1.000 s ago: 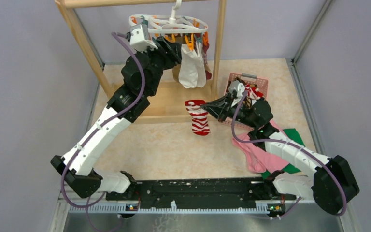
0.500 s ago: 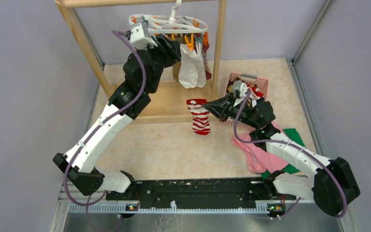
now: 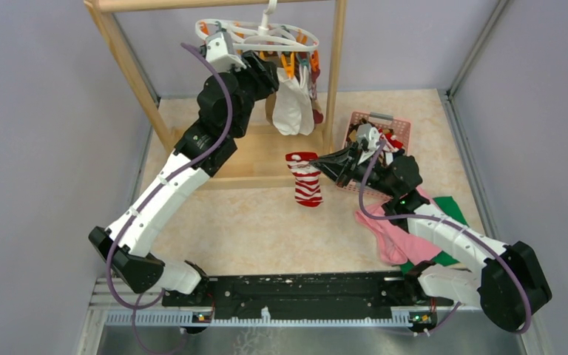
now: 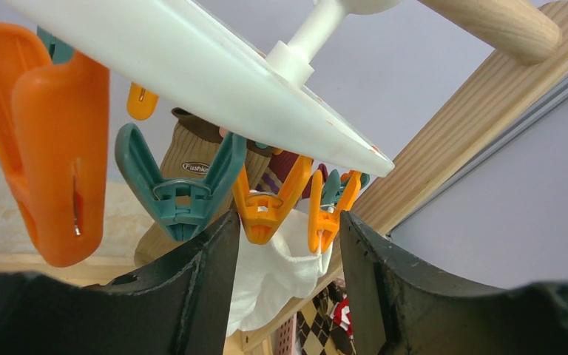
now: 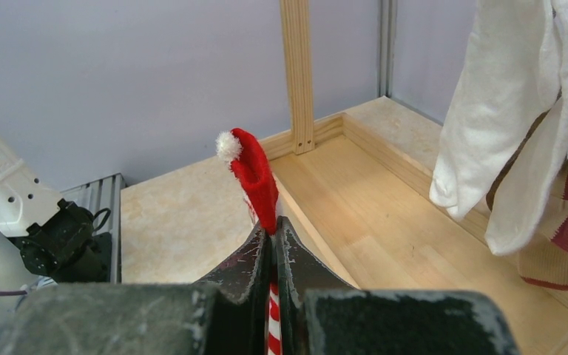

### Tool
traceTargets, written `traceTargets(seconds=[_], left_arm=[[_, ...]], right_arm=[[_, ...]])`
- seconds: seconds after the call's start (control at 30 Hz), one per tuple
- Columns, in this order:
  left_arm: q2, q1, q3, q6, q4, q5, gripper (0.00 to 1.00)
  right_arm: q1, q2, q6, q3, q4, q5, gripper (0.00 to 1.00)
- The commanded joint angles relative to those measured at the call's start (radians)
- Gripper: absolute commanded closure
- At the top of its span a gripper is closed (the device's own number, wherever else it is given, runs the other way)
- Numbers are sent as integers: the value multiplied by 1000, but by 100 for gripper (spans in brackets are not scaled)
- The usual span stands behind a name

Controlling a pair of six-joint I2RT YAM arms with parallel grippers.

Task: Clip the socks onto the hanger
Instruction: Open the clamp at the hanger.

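Observation:
The white oval hanger (image 3: 260, 33) hangs from the wooden rack's top bar, with orange and teal clips beneath it. A white sock (image 3: 293, 103) and a brown sock (image 4: 185, 159) hang clipped to it. My left gripper (image 3: 272, 74) is open just under the ring; in the left wrist view (image 4: 288, 229) an orange clip (image 4: 266, 211) sits between its fingers, with the white sock (image 4: 274, 274) below. My right gripper (image 3: 319, 159) is shut on the red cuff of the red-white striped sock (image 3: 305, 181), which dangles above the floor. It also shows in the right wrist view (image 5: 274, 233).
The wooden rack has a slanted left post (image 3: 126, 59), a right post (image 3: 334, 66) and a base board (image 3: 262, 159). A pink basket (image 3: 386, 127) with more socks stands at the right. A pink cloth (image 3: 388, 237) and a green cloth (image 3: 447, 205) lie under my right arm.
My left arm has shifted slightly right toward the hanger, and the ring now tilts. The right gripper held the striped sock nearly still.

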Motion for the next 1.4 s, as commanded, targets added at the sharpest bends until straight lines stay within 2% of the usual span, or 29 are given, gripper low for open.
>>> traceTargets(seconds=[0.0, 0.53, 0.97, 1.0, 1.07, 1.37], left_arm=[[1, 5, 37, 27, 85, -19, 42], [-4, 18, 21, 79, 153, -63, 42], [0, 25, 19, 76, 156, -38, 49], [-1, 26, 18, 76, 158, -37, 51], [-4, 27, 14, 75, 164, -35, 61], [-12, 30, 8, 66, 167, -7, 81]], right_arm=[[-16, -30, 14, 3, 51, -13, 100], [-21, -35, 22, 0, 62, -21, 100], [-24, -37, 25, -4, 65, -22, 100], [-24, -36, 25, -5, 66, -22, 100], [-25, -37, 26, -5, 68, -23, 100], [-27, -31, 26, -2, 71, -28, 100]])
